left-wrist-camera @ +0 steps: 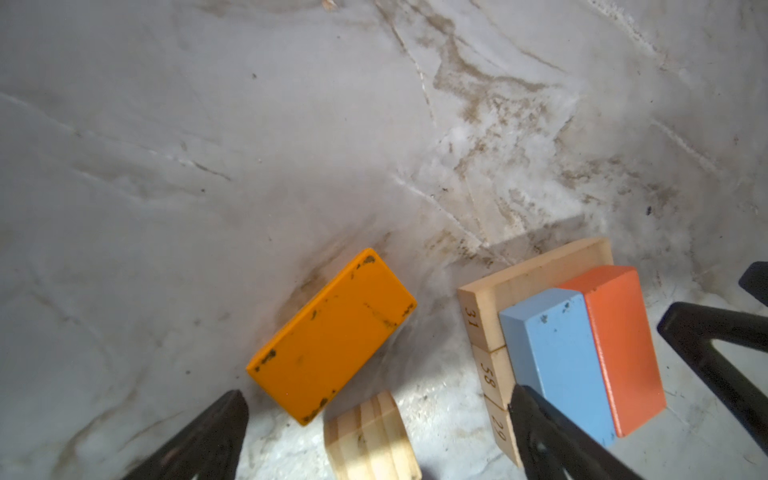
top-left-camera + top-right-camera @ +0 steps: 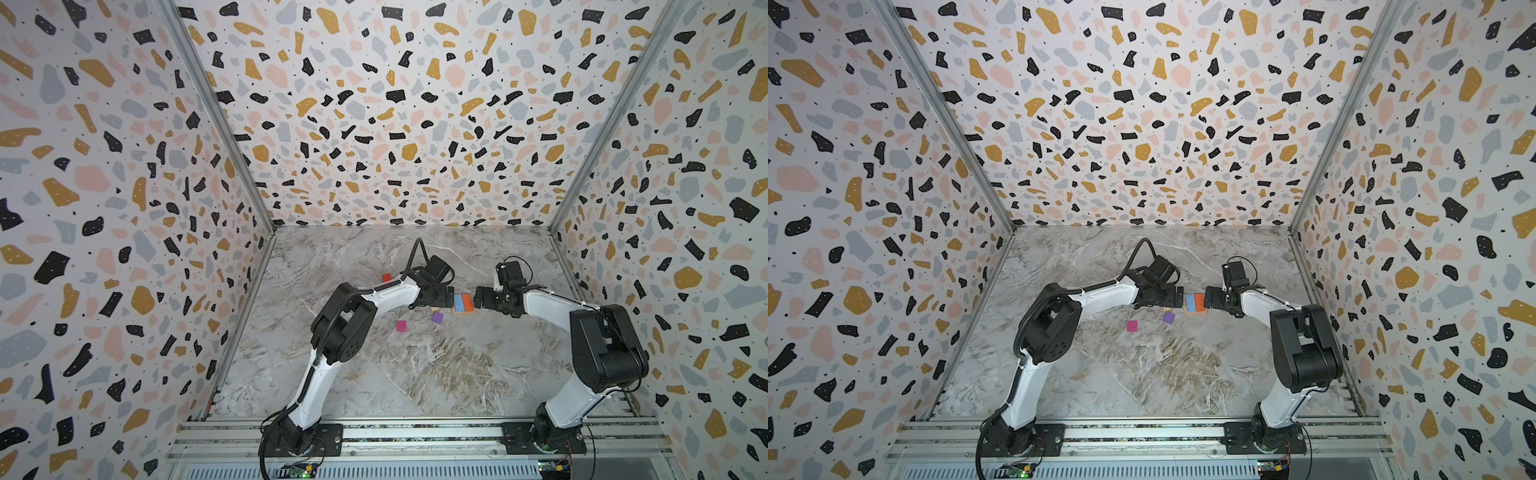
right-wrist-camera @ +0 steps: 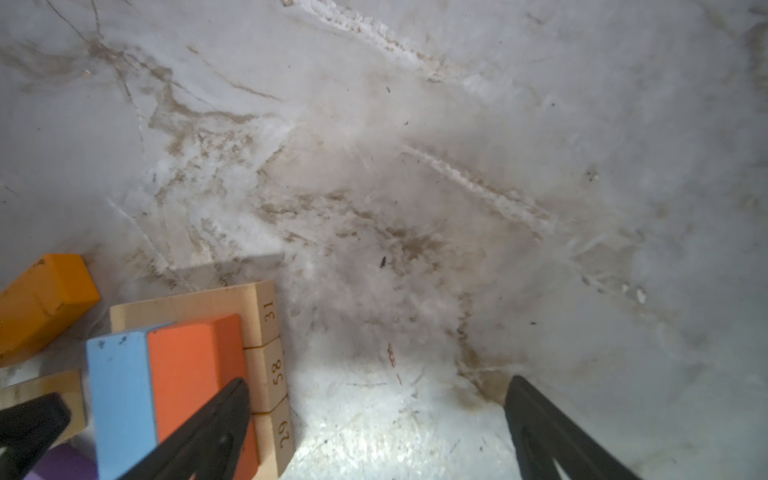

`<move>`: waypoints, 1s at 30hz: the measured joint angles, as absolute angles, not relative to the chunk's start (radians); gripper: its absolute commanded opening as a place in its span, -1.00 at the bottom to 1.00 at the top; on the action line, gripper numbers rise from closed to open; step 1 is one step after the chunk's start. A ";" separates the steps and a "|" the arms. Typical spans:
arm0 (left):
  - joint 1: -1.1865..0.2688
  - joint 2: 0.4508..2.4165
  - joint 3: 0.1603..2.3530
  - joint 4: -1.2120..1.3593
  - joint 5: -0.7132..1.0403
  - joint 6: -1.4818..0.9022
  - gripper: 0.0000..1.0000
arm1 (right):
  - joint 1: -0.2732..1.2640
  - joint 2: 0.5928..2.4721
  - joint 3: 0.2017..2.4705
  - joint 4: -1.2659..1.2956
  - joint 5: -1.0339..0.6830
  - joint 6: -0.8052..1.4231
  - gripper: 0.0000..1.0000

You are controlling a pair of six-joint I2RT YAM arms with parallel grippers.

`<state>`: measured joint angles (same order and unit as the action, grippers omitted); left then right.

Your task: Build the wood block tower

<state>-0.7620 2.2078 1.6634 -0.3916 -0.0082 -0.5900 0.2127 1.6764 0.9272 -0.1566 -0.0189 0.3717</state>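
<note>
I am seeing the left arm (image 2: 390, 293) covering part of the red block (image 2: 386, 277) in a top view. The frame edge is cropping the tan cube (image 1: 370, 440) in the left wrist view and the purple cube (image 3: 62, 463) in the right wrist view.

Only legible marks I can pull: dark printed nos. on end faces of three tan bars (image 1: 488, 370), lying side by side, touching.

L wrist cam, ends on the light blue block (image 1: 557, 361) side: 31 bar (image 1: 471, 318) reads "31", 58 bar (image 1: 488, 374) reads "58", 29 bar (image 1: 498, 428) reads "29".

R wrist cam, ends on the orange-red block (image 3: 187, 374) side: same three nos., same order, 58 in the middle.

Digits run sideways along each face. Both top views: bars too small, nothing readable for me.
</note>
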 measured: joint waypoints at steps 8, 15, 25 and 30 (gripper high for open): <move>-0.762 2.216 1.665 -0.393 -0.005 -0.591 1.00 | 0.215 1.676 0.927 -0.157 -0.015 0.371 0.94; -0.762 2.221 1.669 -0.395 -0.006 -0.592 1.00 | 0.216 1.676 0.926 -0.157 -0.011 0.369 0.94; -0.762 2.234 1.686 -0.394 -0.006 -0.597 1.00 | 0.220 1.676 0.911 -0.157 -0.008 0.369 0.94; -0.762 2.235 1.687 -0.394 -0.006 -0.599 1.00 | 0.221 1.676 0.908 -0.157 -0.007 0.368 0.94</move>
